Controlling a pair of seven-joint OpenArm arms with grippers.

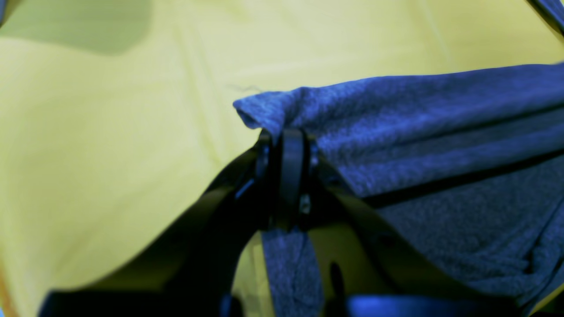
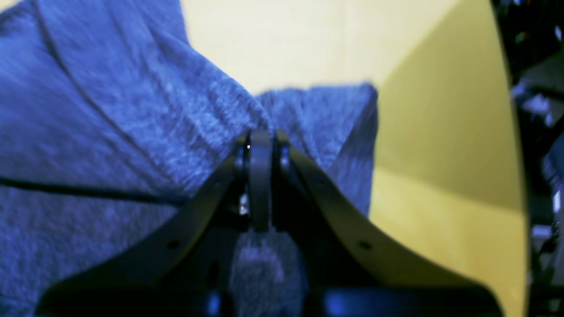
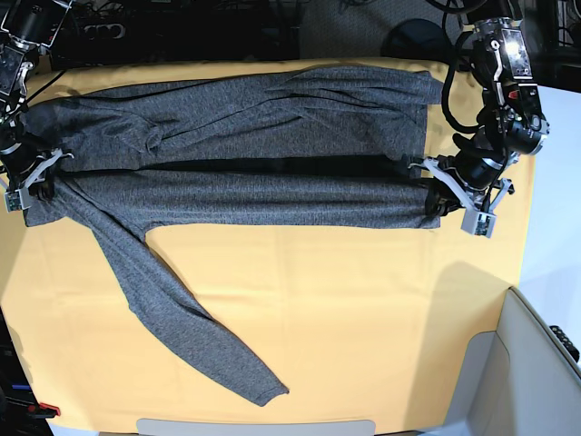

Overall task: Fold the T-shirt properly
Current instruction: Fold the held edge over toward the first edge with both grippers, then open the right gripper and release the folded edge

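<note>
Where the bench (image 3: 363,327) is seen from the base view, it is covered by a yellow-orange cloth (image 3: 345,300), with dark equipment and cables along the far edge and a pale grey panel (image 3: 531,368) at the near right corner. Across the far half of the cloth the T-shirt (image 3: 236,145) is spread in a long dark grey band, folded lengthwise, with one sleeve (image 3: 172,309) trailing toward the near side. At the left end of the band, the right gripper (image 2: 260,145) is clamped tight on a bunched edge of the fabric. At the right end, the left gripper (image 1: 286,141) is pinched closed on a corner of the shirt, which is lifted slightly off the cloth. No brand, label or readable writing can be made out.
</note>
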